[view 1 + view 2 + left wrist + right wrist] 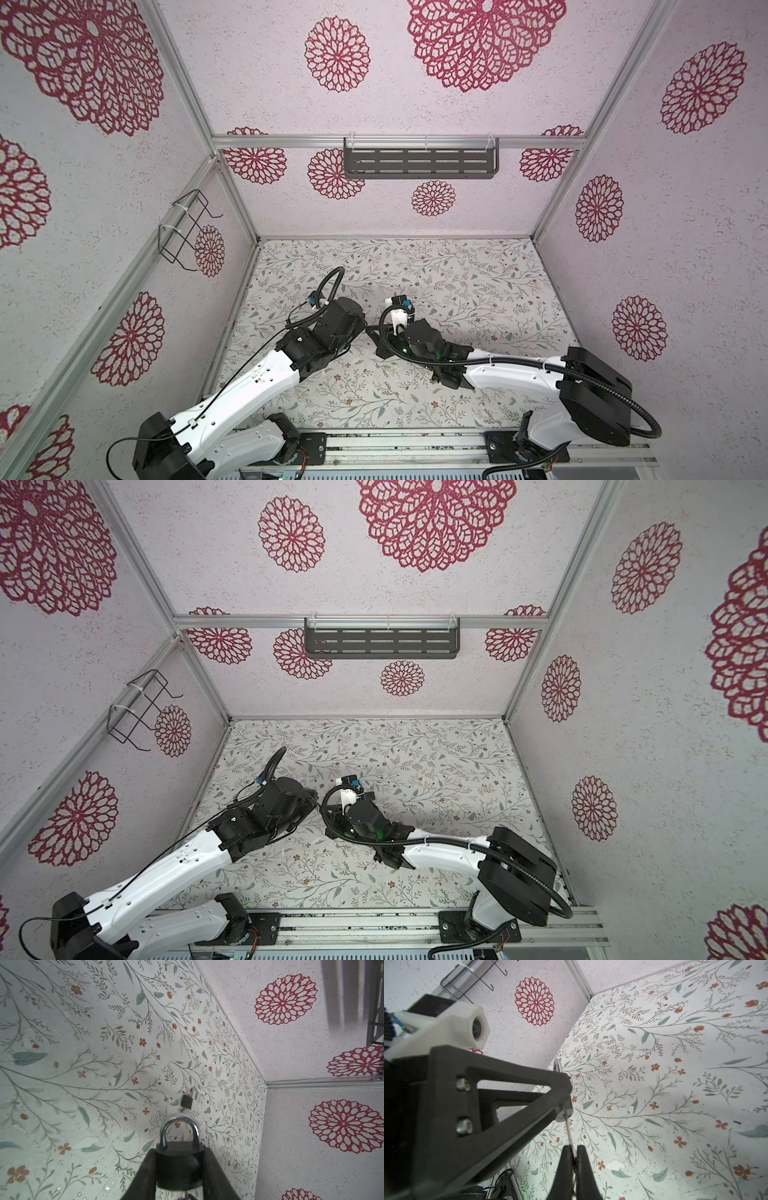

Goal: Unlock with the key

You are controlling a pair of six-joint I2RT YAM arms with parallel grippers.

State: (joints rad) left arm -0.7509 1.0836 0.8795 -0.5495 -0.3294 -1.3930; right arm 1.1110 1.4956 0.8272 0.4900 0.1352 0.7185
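Observation:
My left gripper (pixel 179 1152) is shut on a black padlock (pixel 178 1167), one finger on each side of its body. The padlock's silver shackle (pixel 179 1128) is closed and points away from the wrist. In the right wrist view my right gripper (pixel 573 1148) is shut on a thin silver key (pixel 569 1131), seen edge-on. The key's tip meets the padlock's underside (pixel 564 1111), beside the left gripper's black finger (pixel 508 1095). In both top views the two grippers meet tip to tip above the table's middle (pixel 368 332) (pixel 320 808), and the padlock and key are hidden there.
A second small black padlock (pixel 187 1101) lies on the floral table (pixel 457 282) with its shackle open and a key in it. A grey slotted shelf (pixel 419 162) hangs on the back wall. A black wire rack (pixel 187 228) hangs on the left wall.

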